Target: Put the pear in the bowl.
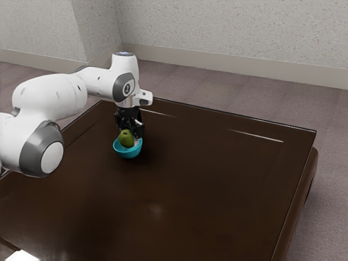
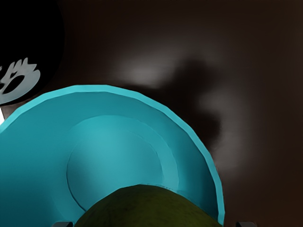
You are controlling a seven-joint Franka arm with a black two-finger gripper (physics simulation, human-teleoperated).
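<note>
The tool (image 1: 131, 134) is hanging low over the bowl, and I am not managing to tell whether it is pinching the pear or standing spread around it. Just under it, the green pear (image 1: 126, 138) is showing its upper part above the near rim, so it is lying at least partly inside the bowl's mouth; whether it is already resting on the bottom is staying hidden. The turquoise bowl (image 2: 113, 156) is standing around the pear, and the wrist view is showing bare inner bottom beside the fruit. I am judging that the placing step is going on, near its end: the next move is asking for a gentle lowering if the pear is hanging, then a full release and a straight rise, without dragging the rim. Farther out, the dark counter (image 1: 190, 185) is carrying the bowl, and beyond it the floor (image 1: 261, 98) and the pale wall (image 1: 234, 32) are spreading. In count, I am finding one pear, one bowl, one tool and one counter.
</note>
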